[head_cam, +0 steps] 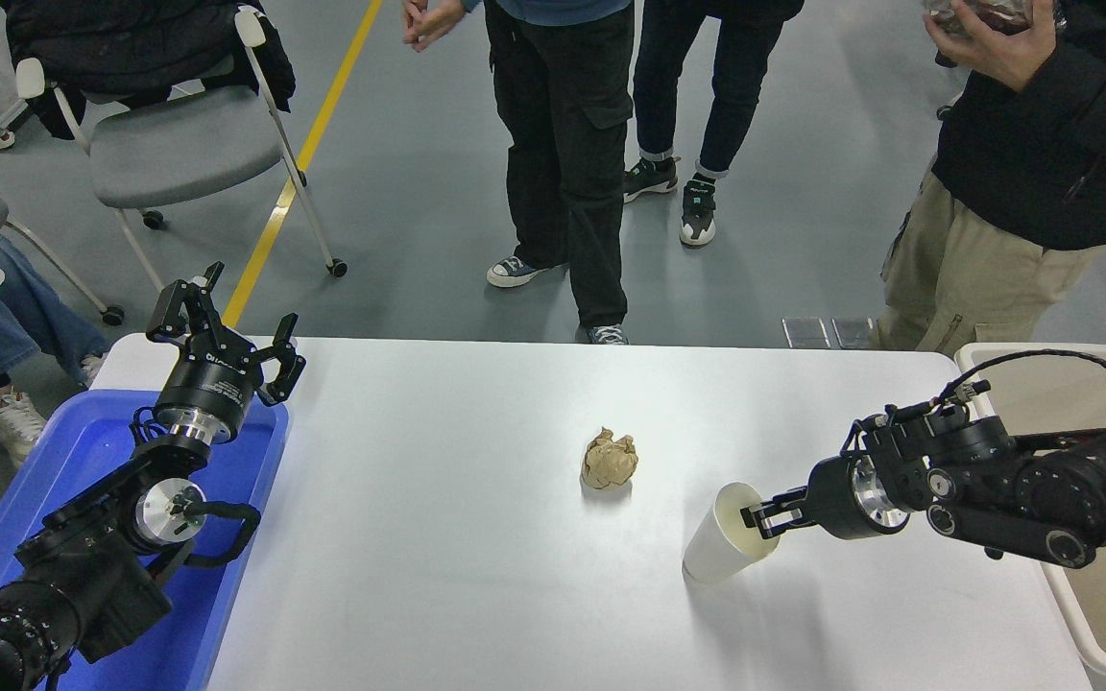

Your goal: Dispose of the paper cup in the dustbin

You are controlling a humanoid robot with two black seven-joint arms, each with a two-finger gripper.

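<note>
The white paper cup (718,549) stands on the white table (438,576) at the right of middle, tilted with its rim leaning to the right. My right gripper (762,518) comes in from the right and is shut on the cup's right rim, one finger inside the cup. The beige dustbin (1081,629) stands off the table's right edge, behind and under my right arm. My left gripper (227,331) is parked open over the blue tray at the left.
A crumpled brown paper ball (610,459) lies on the table left of the cup. A blue plastic tray (83,451) sits at the table's left edge. Several people (563,144) stand beyond the far edge, and a chair (179,144) at the far left.
</note>
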